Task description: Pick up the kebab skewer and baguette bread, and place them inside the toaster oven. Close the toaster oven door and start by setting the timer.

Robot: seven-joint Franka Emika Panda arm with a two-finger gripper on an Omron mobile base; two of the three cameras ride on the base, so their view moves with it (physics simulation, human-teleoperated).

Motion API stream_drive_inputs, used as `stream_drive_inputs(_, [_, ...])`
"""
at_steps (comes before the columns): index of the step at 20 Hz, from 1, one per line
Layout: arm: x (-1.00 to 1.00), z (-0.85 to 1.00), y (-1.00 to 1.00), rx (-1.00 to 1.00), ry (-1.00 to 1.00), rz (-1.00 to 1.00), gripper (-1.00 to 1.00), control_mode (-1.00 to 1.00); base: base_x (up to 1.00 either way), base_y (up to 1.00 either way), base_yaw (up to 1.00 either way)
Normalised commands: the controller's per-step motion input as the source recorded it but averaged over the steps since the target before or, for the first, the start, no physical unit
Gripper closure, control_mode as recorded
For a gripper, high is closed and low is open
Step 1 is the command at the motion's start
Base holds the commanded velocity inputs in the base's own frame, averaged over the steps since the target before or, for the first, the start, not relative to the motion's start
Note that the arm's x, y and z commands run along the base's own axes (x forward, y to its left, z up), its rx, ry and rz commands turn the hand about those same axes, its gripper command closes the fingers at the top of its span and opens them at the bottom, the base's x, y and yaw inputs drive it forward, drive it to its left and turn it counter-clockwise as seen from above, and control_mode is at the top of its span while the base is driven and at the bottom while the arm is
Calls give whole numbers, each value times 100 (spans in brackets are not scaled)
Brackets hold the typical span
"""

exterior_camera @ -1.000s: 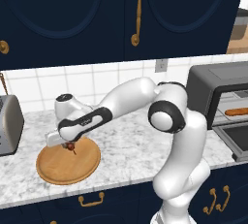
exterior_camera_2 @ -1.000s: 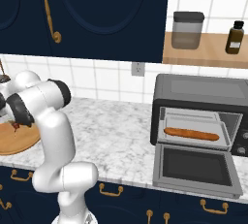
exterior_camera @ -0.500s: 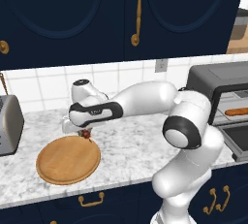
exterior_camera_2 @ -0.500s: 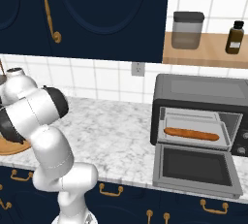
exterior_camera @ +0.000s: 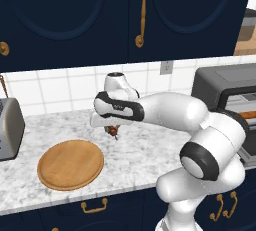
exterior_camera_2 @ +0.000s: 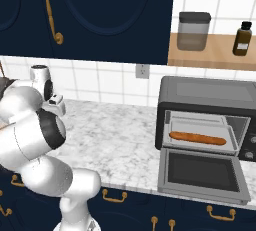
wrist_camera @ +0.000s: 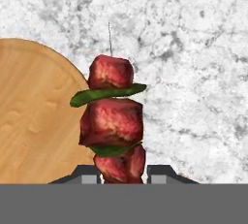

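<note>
Above the marble worktop (exterior_camera: 140,155), the hand (exterior_camera: 113,129) is clamped on the kebab skewer (wrist_camera: 112,121) (red meat chunks, green slices), now lifted clear of the round wooden board (exterior_camera: 70,164) where it was a second ago. Further right, the baguette bread (exterior_camera_2: 198,138) lies inside the toaster oven (exterior_camera_2: 207,112), its door (exterior_camera_2: 202,174) folded down.

Red-and-green kebab skewer (wrist_camera: 112,121), speckled grey counter (wrist_camera: 193,72)
</note>
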Motion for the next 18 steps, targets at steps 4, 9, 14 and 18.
stream_drive_inputs(4, [-28, 19, -91, 1, 4, -12, 100, -100, 0, 0, 0])
stream_drive_inputs(9, [-26, 23, -85, 2, 5, -14, 100, -100, 0, 0, 0])
stream_drive_inputs(14, [-13, 26, -73, 0, 5, -20, 100, -100, 0, 0, 0])
stream_drive_inputs(18, [-26, 19, -65, 0, 4, -19, 100, -100, 0, 0, 0])
